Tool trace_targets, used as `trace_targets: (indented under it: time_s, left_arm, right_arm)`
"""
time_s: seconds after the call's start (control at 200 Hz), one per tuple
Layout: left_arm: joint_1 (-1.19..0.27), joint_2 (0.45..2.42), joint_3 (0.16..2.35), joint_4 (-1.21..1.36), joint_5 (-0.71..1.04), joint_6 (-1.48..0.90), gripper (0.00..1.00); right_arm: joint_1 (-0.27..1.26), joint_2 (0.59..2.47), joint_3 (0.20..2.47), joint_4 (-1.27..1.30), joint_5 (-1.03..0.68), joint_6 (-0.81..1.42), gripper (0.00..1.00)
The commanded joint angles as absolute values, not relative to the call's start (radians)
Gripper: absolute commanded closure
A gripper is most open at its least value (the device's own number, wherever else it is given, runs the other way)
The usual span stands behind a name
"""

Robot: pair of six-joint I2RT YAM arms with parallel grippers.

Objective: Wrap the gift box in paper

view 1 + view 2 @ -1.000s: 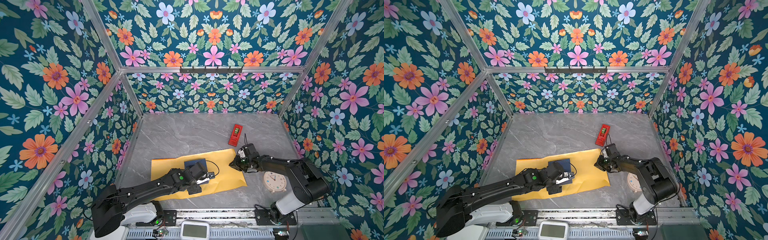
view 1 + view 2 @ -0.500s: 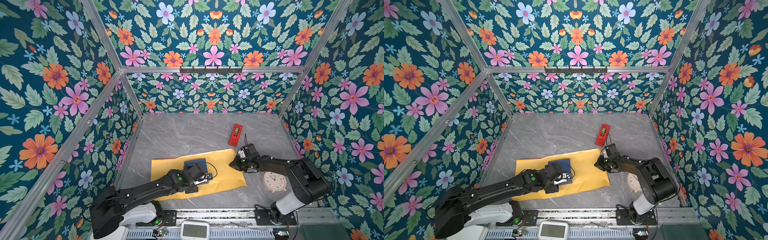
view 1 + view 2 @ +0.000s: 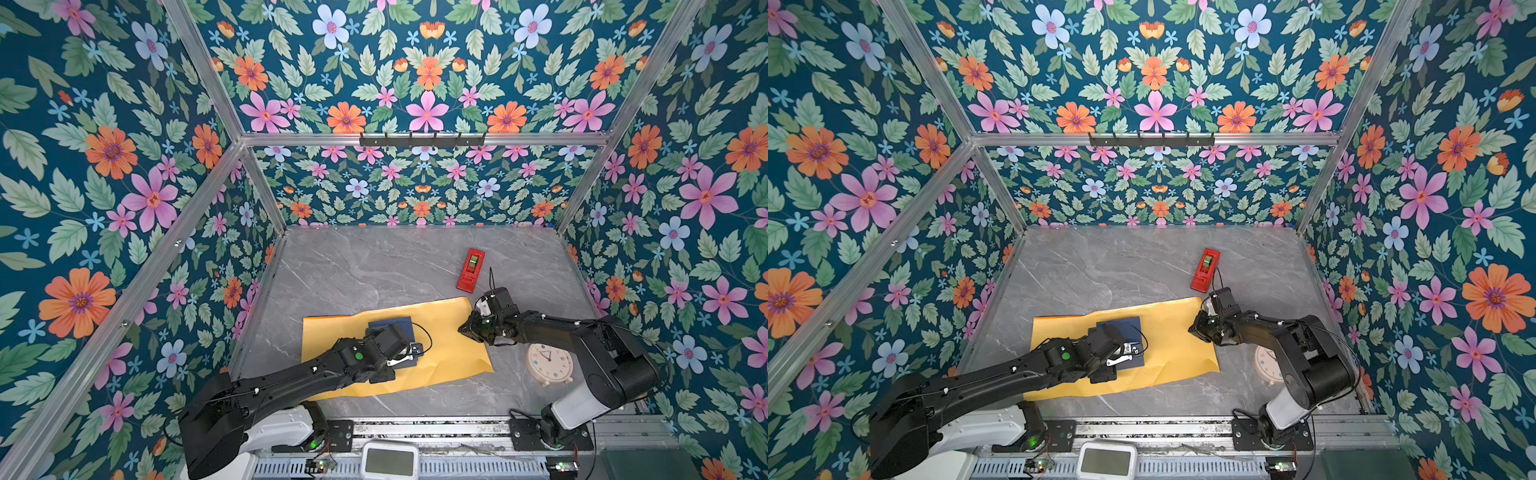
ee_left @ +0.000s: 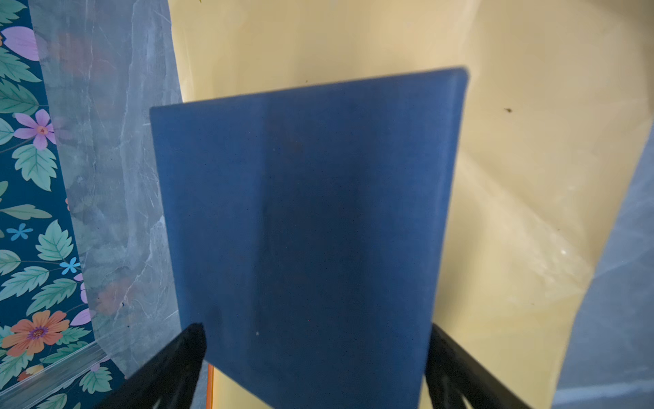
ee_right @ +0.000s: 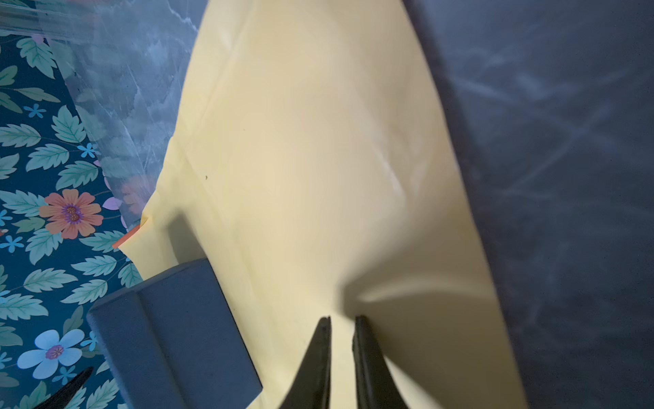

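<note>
You are not getting any readable text, brand or number in these views. The pale clock [image 3: 549, 365] is showing coloured marks round its dial in a top view, but they are coming through too small to read, and the red gadget [image 3: 471, 270] is showing only a green patch. The white device [image 3: 390, 460] at the front rail is showing a blank grey screen.
</note>
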State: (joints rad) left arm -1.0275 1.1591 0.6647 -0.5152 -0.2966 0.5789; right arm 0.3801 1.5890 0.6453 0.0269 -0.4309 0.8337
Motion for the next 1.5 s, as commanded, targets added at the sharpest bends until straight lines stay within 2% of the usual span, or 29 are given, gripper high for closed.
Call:
trace_targets:
  time_s: [0.0,0.395,0.83,1.105,1.495]
  left_arm:
    - [-1.020,1.157,0.661,-0.515,-0.319,0.589,0.03]
    - [-1.014,1.143,0.649,-0.498,-0.305,0.595,0.04]
    - [-1.004,1.193,0.667,-0.471,-0.293,0.594,0.05]
    - [-0.994,1.266,0.699,-0.418,-0.298,0.593,0.04]
    - [-0.948,1.313,0.737,-0.387,-0.278,0.569,0.07]
  right_arm:
    - [0.382,1.595,0.637,-0.067,-0.359,0.831,0.84]
    - [0.381,1.586,0.642,-0.082,-0.347,0.828,0.84]
    - [0.377,1.566,0.644,-0.131,-0.285,0.818,0.84]
    - [0.318,1.525,0.624,-0.154,-0.258,0.794,0.85]
    - [0.299,1.517,0.614,-0.142,-0.273,0.781,0.85]
